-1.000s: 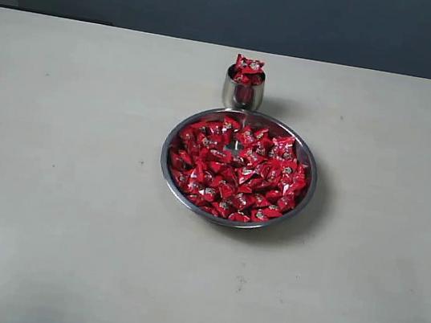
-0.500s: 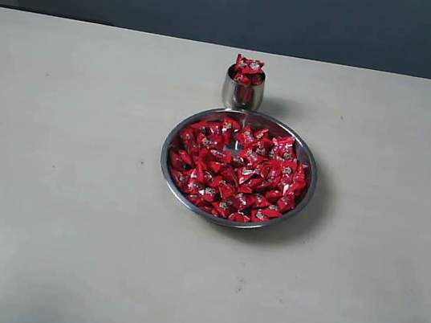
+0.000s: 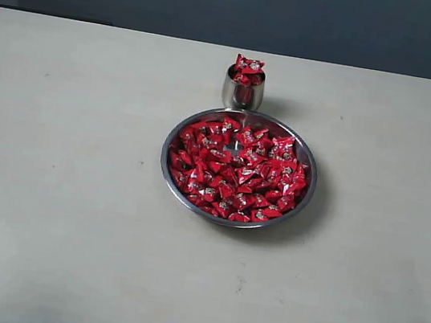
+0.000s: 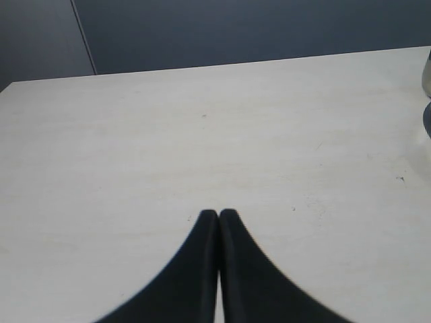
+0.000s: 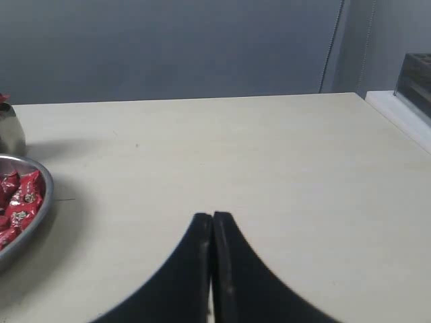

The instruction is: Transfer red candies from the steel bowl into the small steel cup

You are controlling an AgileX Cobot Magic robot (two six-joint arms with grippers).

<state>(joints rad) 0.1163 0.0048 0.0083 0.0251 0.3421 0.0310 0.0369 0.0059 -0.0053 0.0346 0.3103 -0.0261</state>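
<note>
The steel bowl (image 3: pixel 167 172) sits mid-table, heaped with red candies (image 3: pixel 238 173). Just behind it stands the small steel cup (image 3: pixel 243 92), with red candies (image 3: pixel 248 67) piled above its rim. Neither arm appears in the exterior view. My left gripper (image 4: pixel 218 214) is shut and empty over bare table, with only a sliver of the cup (image 4: pixel 426 74) at the frame's edge. My right gripper (image 5: pixel 213 216) is also shut and empty. In the right wrist view the bowl (image 5: pixel 42 202) with candies (image 5: pixel 17 198) and the cup (image 5: pixel 11 131) lie off to one side, well away from the fingertips.
The pale table (image 3: pixel 57 187) stretches wide around the bowl. A dark blue wall (image 3: pixel 238 6) runs behind its far edge. In the right wrist view a dark box (image 5: pixel 414 77) sits on a ledge beyond the table's corner.
</note>
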